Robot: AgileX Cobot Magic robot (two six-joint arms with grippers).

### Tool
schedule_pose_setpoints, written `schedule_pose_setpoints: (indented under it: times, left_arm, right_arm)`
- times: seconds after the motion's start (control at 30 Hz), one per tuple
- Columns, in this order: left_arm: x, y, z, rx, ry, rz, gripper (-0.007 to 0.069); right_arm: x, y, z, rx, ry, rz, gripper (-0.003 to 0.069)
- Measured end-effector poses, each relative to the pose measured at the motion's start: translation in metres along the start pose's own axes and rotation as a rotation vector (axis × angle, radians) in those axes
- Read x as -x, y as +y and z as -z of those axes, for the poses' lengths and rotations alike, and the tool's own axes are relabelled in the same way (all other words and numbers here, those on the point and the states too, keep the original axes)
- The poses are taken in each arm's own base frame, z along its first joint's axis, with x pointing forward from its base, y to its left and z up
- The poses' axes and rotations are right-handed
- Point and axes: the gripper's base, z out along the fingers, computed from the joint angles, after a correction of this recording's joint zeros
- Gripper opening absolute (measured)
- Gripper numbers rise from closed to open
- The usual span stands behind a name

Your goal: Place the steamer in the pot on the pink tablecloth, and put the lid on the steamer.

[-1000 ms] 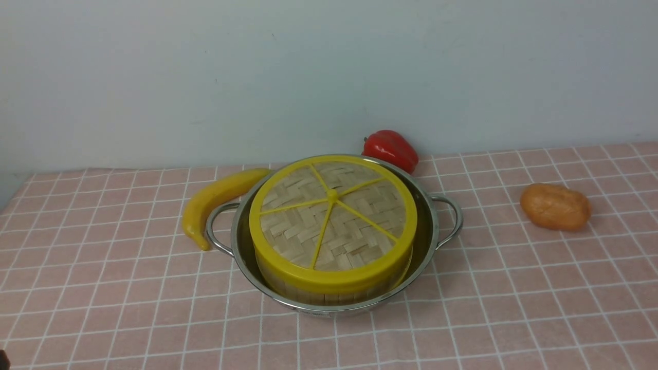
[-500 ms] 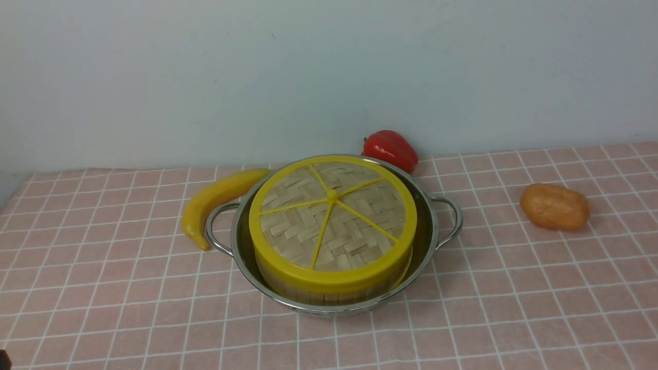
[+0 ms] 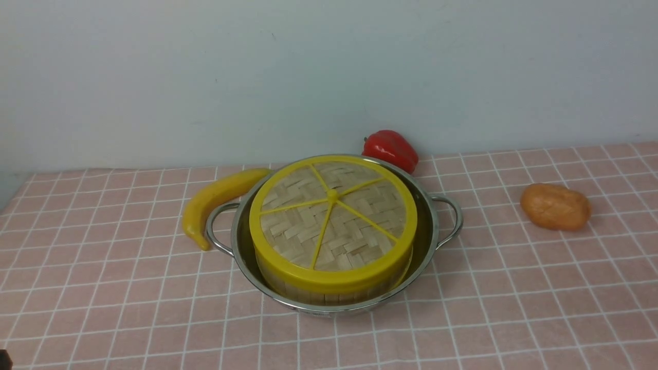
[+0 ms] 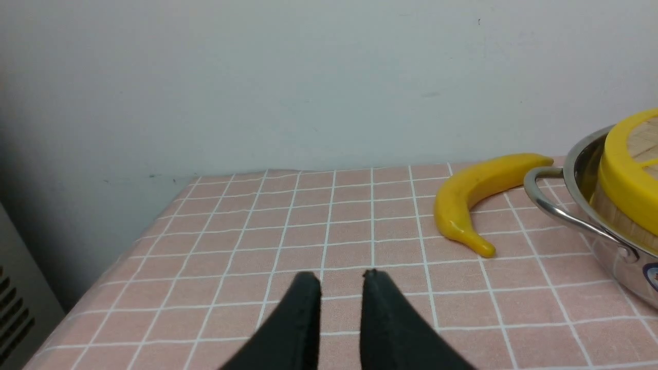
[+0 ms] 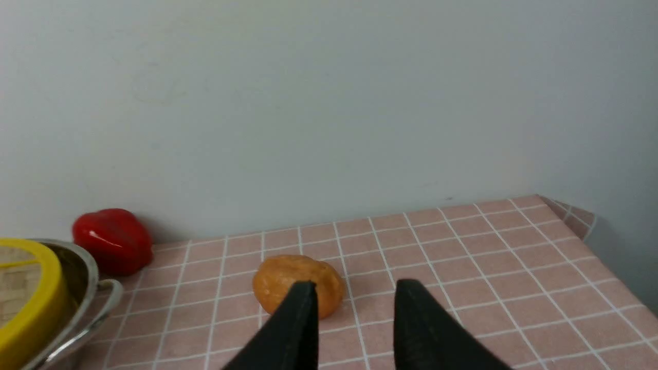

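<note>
Tablecloth [image 3: 514, 288]: pink, crossed by a white grid of small squares.
Pot [image 3: 426, 241]: shiny silver steel, loop handles the same.
Lid [image 3: 331, 221]: pale tan herringbone weave — thick yellow rim, five yellow spokes, yellow centre knob.
Steamer [image 3: 329, 295]: tan bamboo slats below the lid's rim.
Banana [image 3: 213, 198]: glossy yellow.
Pepper [image 3: 390, 149]: glossy red.
Potato-like lump [image 3: 555, 206]: orange-brown.
Left gripper [image 4: 340, 275] and right gripper [image 5: 354, 285]: black fingers.
Wall [image 3: 329, 72]: plain pale grey-blue.
</note>
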Motion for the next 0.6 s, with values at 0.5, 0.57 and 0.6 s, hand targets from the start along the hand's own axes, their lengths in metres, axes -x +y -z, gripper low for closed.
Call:
schedule_pose_setpoints:
  times: [0.5,0.57,0.6]
  left_arm:
    - [0.0,0.0,0.0,0.0,-0.001,-0.001,0.0138]
    - [0.0,0.0,0.0,0.0,-0.001,-0.001,0.0138]
    - [0.0,0.0,0.0,0.0,-0.001,-0.001,0.0138]
  right_arm:
    - [-0.047,-0.009,-0.008,-0.003,0.005,-0.012,0.024]
    - [-0.05,-0.009,-0.009,-0.005,0.019,-0.014,0.024]
    - [-0.051,-0.009,-0.009,-0.007,0.024,-0.014,0.024]
